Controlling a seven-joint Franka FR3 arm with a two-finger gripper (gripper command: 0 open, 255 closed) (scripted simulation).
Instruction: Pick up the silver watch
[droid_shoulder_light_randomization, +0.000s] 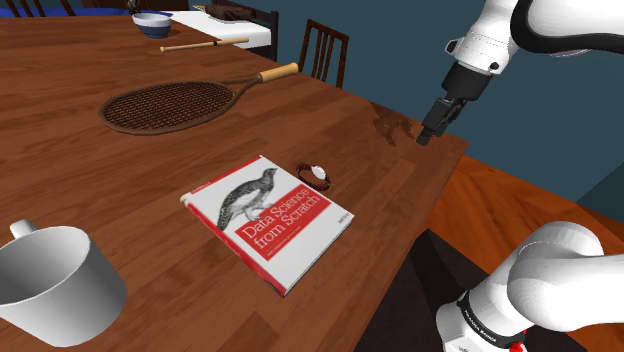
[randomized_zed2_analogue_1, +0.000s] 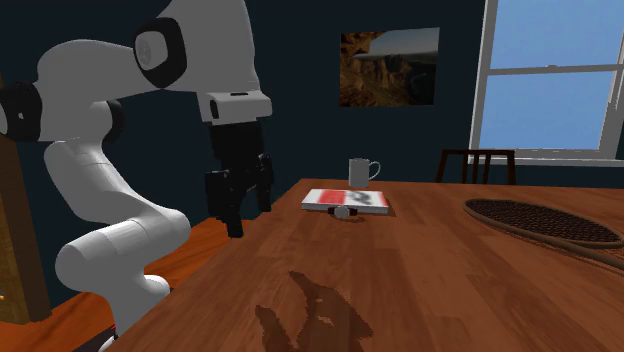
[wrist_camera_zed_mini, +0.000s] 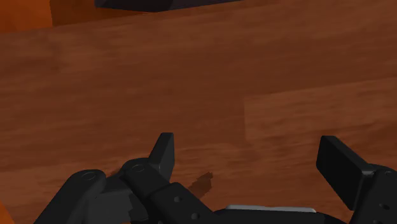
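The watch (droid_shoulder_light_randomization: 316, 175) is small, with a white face and a dark reddish band. It lies on the wooden table (droid_shoulder_light_randomization: 120, 170) right at the far corner of the red-and-white book (droid_shoulder_light_randomization: 268, 218). In the second exterior view the watch (randomized_zed2_analogue_1: 344, 212) sits in front of the book (randomized_zed2_analogue_1: 346, 199). My black gripper (droid_shoulder_light_randomization: 430, 133) hangs above the table's corner, well off to the shoulder view's right of the watch. In the wrist view its fingers (wrist_camera_zed_mini: 163, 153) stand wide apart over bare wood, holding nothing.
A racket (droid_shoulder_light_randomization: 180, 102) lies farther back on the table. A white mug (droid_shoulder_light_randomization: 55, 285) stands at the near left. A bowl (droid_shoulder_light_randomization: 152, 23) and a wooden stick (droid_shoulder_light_randomization: 203, 45) rest at the far end by chairs (droid_shoulder_light_randomization: 325, 49). The table edge (droid_shoulder_light_randomization: 430, 205) drops to an orange floor.
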